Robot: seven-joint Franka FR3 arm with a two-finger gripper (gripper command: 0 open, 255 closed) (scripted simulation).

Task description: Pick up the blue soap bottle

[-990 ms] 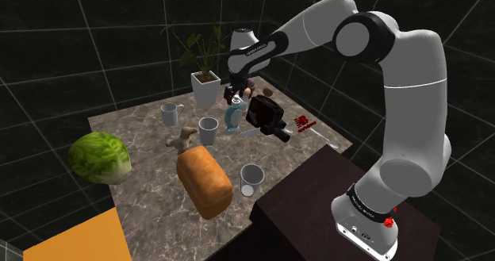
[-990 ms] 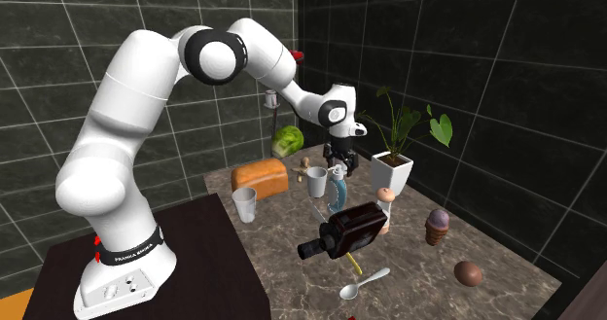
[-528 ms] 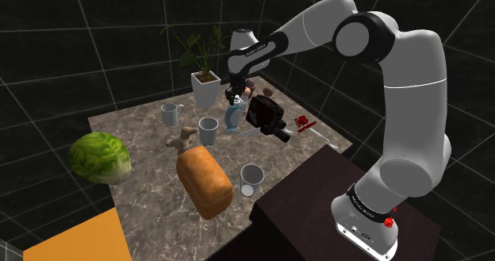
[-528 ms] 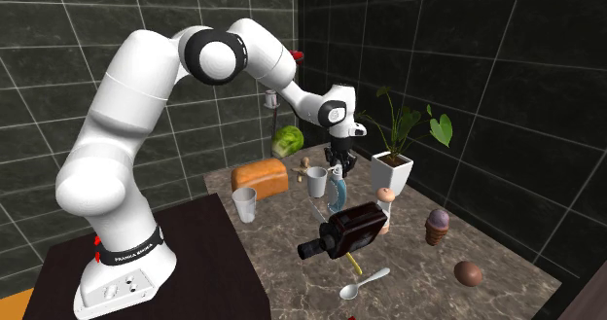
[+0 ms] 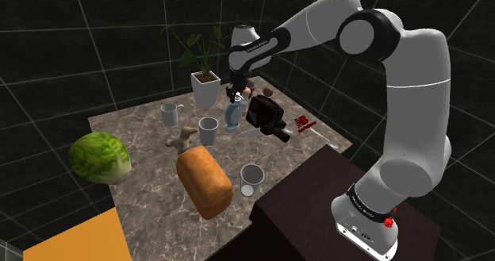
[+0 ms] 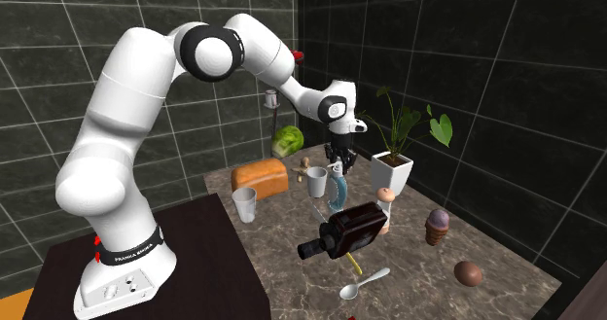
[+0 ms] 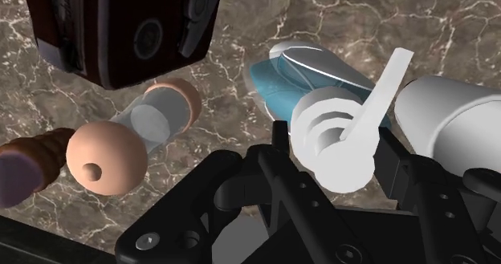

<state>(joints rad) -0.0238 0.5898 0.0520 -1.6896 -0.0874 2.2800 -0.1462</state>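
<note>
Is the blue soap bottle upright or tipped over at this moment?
Upright: the soap bottle stands vertical with its white pump on top, directly under the claw, beside the white cup.

The shoulder view looks down from beside the stand [image 5: 366, 213], with the gripper [image 5: 235, 94] far across the marble table [image 5: 151, 170]. The second exterior view looks from the stand's other flank and sits lower. Both share the bread loaf [image 6: 261, 177] and potted plant [image 6: 392, 166] near the gripper. The wrist view hangs close above the blue soap bottle [image 7: 291, 81].
</note>
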